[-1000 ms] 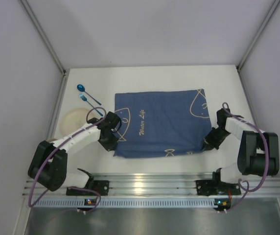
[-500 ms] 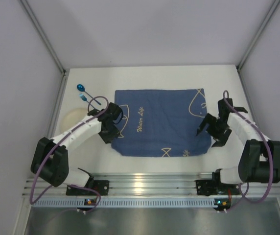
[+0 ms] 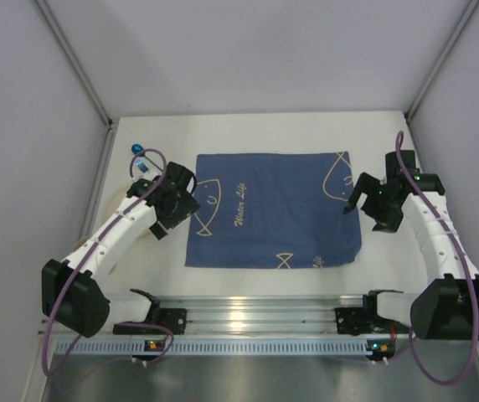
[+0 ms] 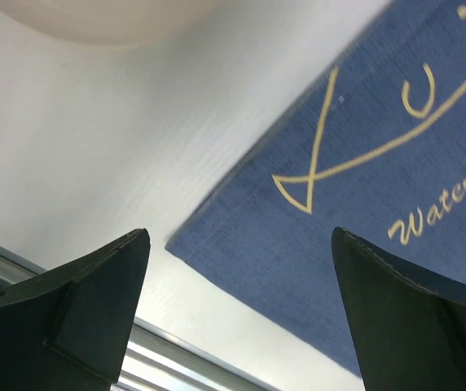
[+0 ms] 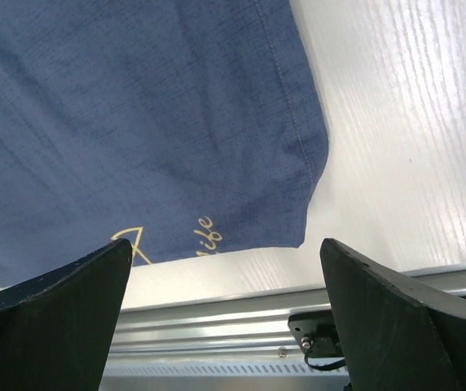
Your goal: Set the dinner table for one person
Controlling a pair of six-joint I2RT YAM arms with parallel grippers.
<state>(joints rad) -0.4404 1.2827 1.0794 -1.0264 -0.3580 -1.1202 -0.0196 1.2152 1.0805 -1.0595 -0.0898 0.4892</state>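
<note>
White dinner table (image 3: pixel 265 130) bears the blue mat (image 3: pixel 273 222) centrally. Both jaws stand spread, empty: left gripper (image 4: pixel 239 238) by the mat's left edge, right gripper (image 5: pixel 225 244) by its right, likely free to fetch. Left of the mat wait a plate (image 4: pixel 94 16) and, perhaps, cutlery (image 3: pixel 139 152).

Dinner table (image 3: pixel 383 266) lies open right of the mat (image 3: pixel 273 209); plate (image 4: pixel 94 16) crowds the left.
</note>
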